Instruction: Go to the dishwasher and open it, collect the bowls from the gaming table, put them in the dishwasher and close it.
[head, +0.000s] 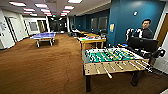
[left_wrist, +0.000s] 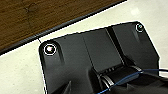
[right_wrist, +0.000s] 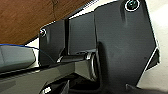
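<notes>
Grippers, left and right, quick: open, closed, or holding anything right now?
Left gripper: cannot be told from these pictures.
Right gripper: cannot be told either.

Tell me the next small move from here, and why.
Probably drive on across the brown carpet, passing left of the foosball table toward the yellow-framed gaming table behind it. That table stands further back with small things on its white top, too blurred to name, and no dishwasher can be made out here. A person stands to the right, so keeping left looks safer.
</notes>
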